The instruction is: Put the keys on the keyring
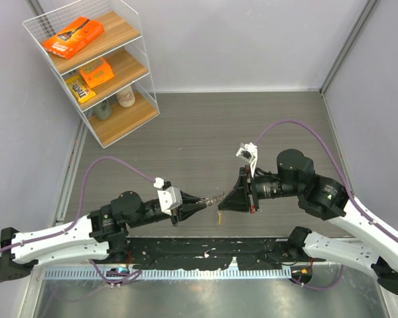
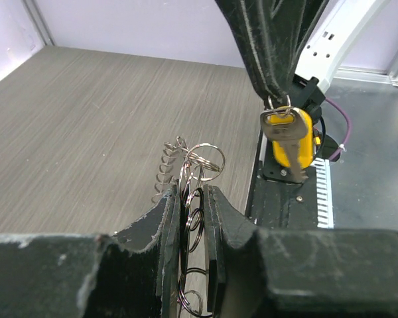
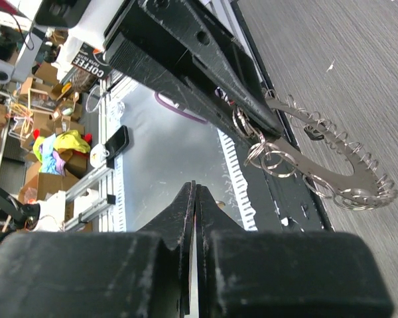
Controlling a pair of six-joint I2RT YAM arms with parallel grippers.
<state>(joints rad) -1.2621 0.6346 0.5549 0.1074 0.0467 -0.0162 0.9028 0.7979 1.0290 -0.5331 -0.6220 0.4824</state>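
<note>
Left claw [image 2: 192, 199]: closed on the keyring [image 2: 200, 159], its fingers pinching the strung rings; the loop's far end sticks out past the tips.
Right claw [image 2: 276, 89]: fingers pressed together, gripping the top of the keys [image 2: 283, 127], which dangle below its tips.
Keys: a silvery one in front, a yellow one behind; possibly on one small ring, but the view is unclear.
Claws: tip to tip, close together.
Desk [image 1: 205, 132]: grey wood-grain, beneath both claws.
</note>
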